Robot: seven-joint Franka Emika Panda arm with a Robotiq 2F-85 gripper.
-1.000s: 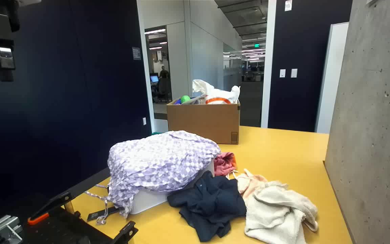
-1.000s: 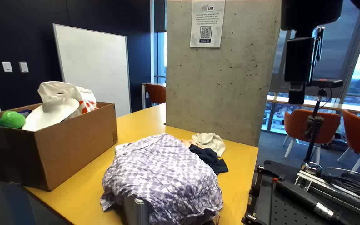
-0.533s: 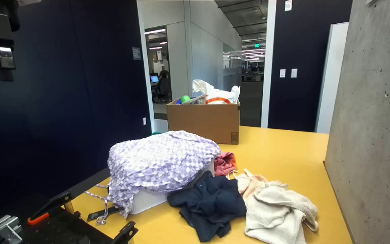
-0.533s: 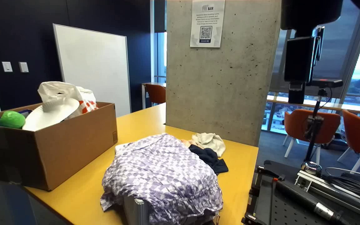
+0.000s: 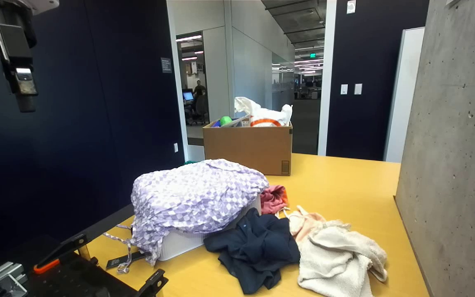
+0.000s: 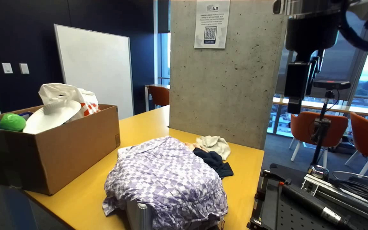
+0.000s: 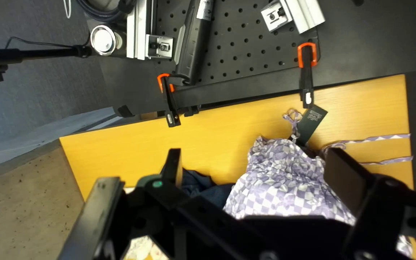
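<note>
Clearly, claw (image 7: 256, 169) spread wide, empty; checkered cloth (image 5: 196, 198) over white bin (image 5: 182, 244) probably light, floppy, unbreakable; best pinched at its loose near-left folds in an exterior view.

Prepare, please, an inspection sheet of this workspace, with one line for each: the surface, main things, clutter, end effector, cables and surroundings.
Surface: yellow table, with black-and-orange clamps at the border with the black platform.
Main things: purple-and-white checked cloth draped over a pale box; navy garment and reddish fabric beside it; cream cloth next to a peach cloth.
Clutter: cardboard box holding a white bag and a green item; dark printed card at the checked cloth's edge.
End effector: hanging high, jaws open, nothing held.
Cables: black cables beside a metal rail.
Surroundings: concrete pillar, whiteboard, orange chairs.
</note>
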